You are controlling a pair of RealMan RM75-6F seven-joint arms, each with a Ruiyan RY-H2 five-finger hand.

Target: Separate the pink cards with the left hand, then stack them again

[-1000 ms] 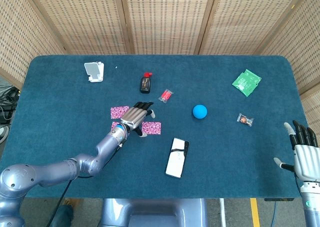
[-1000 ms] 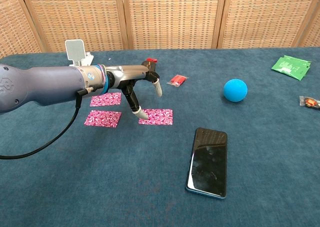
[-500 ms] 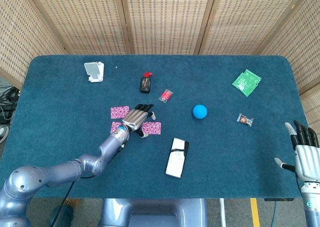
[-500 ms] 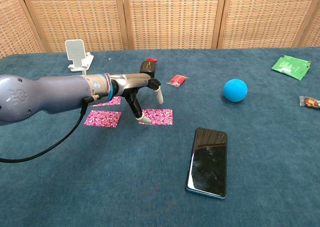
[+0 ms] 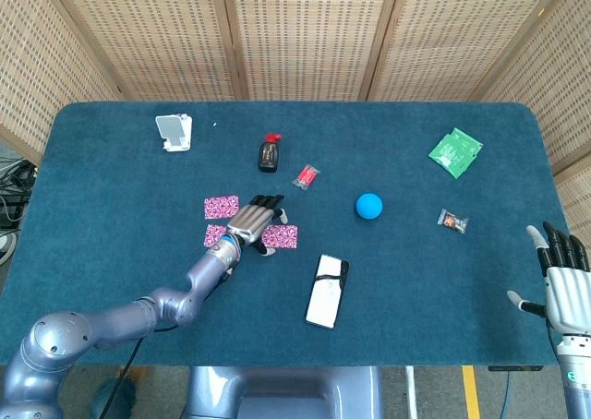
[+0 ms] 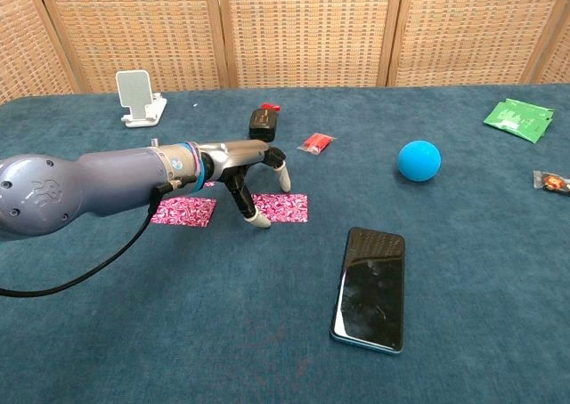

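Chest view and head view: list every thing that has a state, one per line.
Pink patterned cards: three, spread flat, unstacked.
Left hand: fingers spread, a fingertip down at the right card's edge, holding nothing.
Right hand: open, idle.
Black smartphone: flat, screen dark.
White phone stand: upright.
Blue ball: at rest.

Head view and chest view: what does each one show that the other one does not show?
Only the head view shows the right hand, open past the table's near right corner, and the third pink card plainly. Only the chest view shows the phone's screen as dark. Both show the left hand, phone and blue ball.
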